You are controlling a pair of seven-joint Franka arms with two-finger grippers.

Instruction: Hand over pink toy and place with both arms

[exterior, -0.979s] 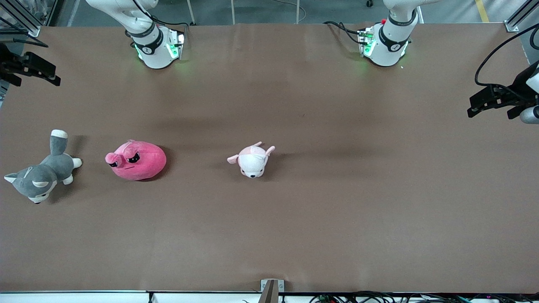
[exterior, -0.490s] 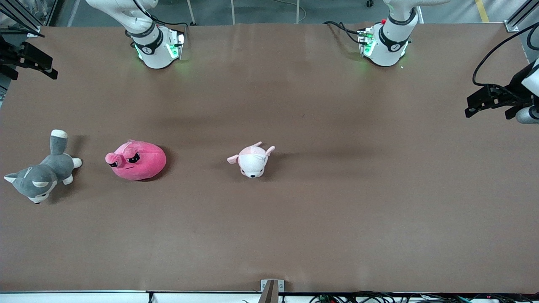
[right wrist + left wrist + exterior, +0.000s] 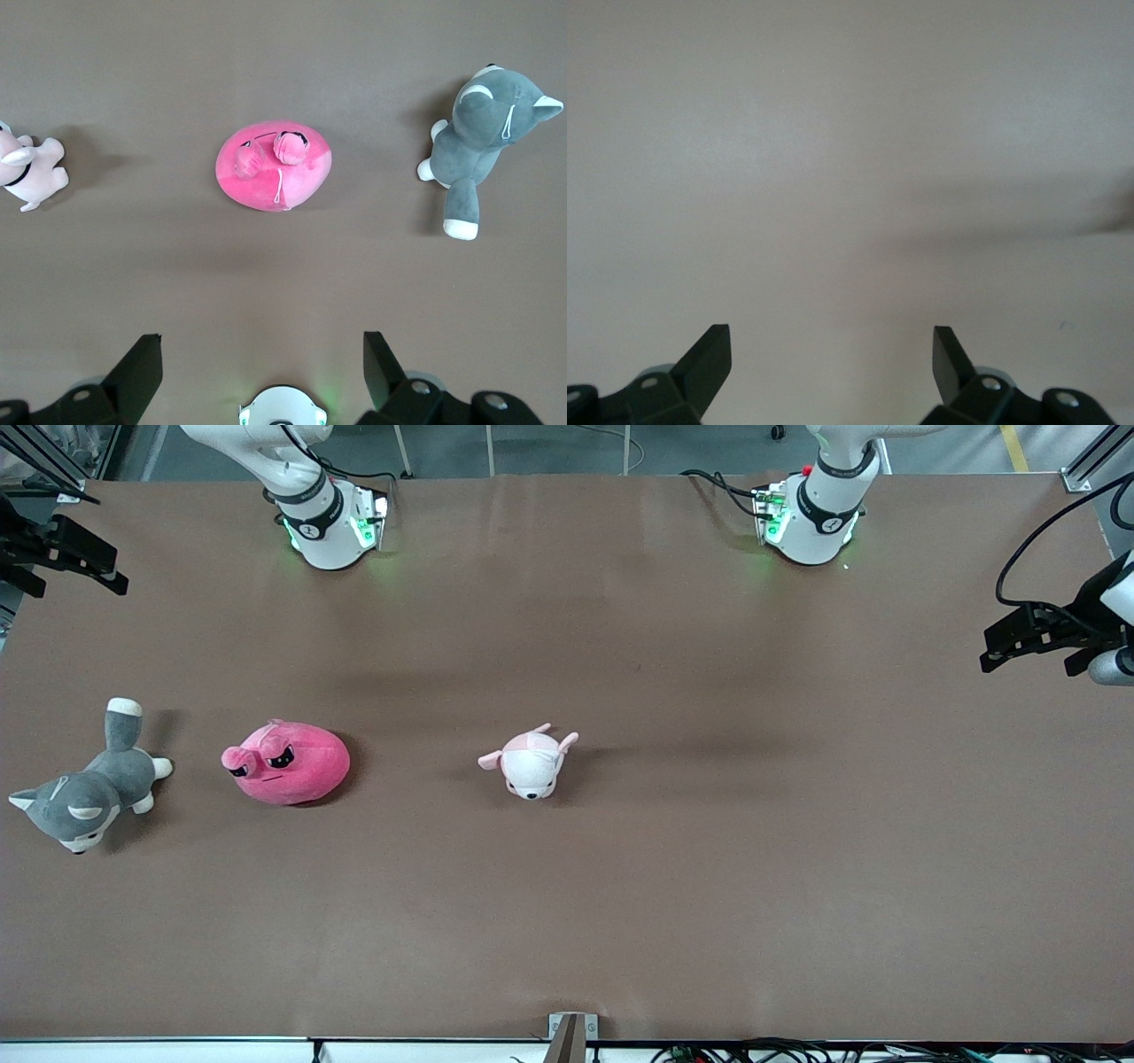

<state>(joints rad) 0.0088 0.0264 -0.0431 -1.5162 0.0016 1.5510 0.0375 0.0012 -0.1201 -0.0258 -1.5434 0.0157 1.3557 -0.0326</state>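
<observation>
Front view, read from the right arm's end of the counter [image 3: 620, 912] toward the left arm's end. I see the right gripper [image 3: 62, 567] raised at the counter's edge at the right arm's end; against the frame half a second ago it has shifted slightly lower in the view and a touch inward. In the right wrist view its two black fingers [image 3: 137, 372] stand spread wide with nothing between them, and the camera looks straight down on the toys. I find the grey husky plush [image 3: 84, 788] lying on its side closest to the right arm's end. Just beside it, toward the middle, rests the pink toy [image 3: 288, 763], flat on the counter, its dark-eyed face turned toward the husky; nothing touches it. The pale puppy plush [image 3: 532, 762] lies well apart from it, near the counter's middle. None of the three toys has moved since the earlier frames. Both arm bases sit along the edge of the counter farthest from the front camera, showing green lights. At the left arm's end I see the left gripper [image 3: 1032, 636] held in the air over the counter's edge, shifted only slightly from half a second ago. In the left wrist view its fingers [image 3: 709, 359] are likewise spread apart and empty, with only bare counter beneath them.
</observation>
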